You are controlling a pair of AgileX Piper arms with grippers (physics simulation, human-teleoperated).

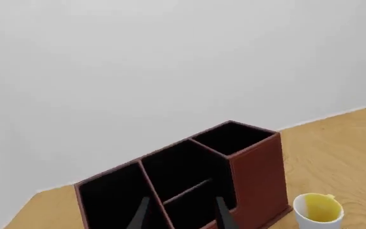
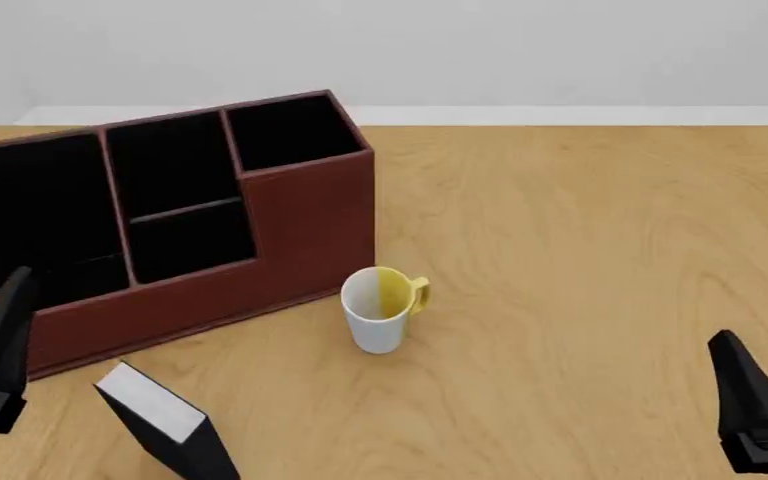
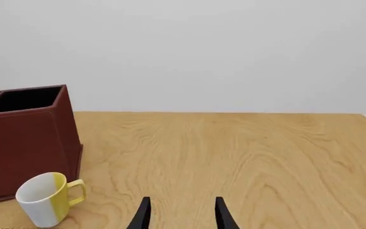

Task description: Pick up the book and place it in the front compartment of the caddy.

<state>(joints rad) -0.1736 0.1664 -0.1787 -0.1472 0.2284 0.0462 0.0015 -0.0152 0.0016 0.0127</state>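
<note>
I am logging the task as not yet begun: the book (image 2: 164,432) is lying on the table (image 2: 584,250) at the near edge of the front view, tilted, white page edges facing up, just in front of the caddy (image 2: 304,235) and apart from it. The left gripper (image 1: 179,214) is hanging near the book, on its left, but not touching it; in its wrist view the two fingers are spread with nothing between them, and the camera is looking over the caddy's black-lined cells rather than at the book. The right gripper (image 3: 179,212) is sitting well apart on the far right, fingers likewise spread and empty. The front compartment (image 2: 195,240) is showing only its dark lining (the shadow makes a full check hard). The mug (image 2: 381,308) is standing just beside the caddy's tall end. Everything is left to do, as I am judging it: reach, grasp, lift, carry over the wall, lower the book in.
</note>
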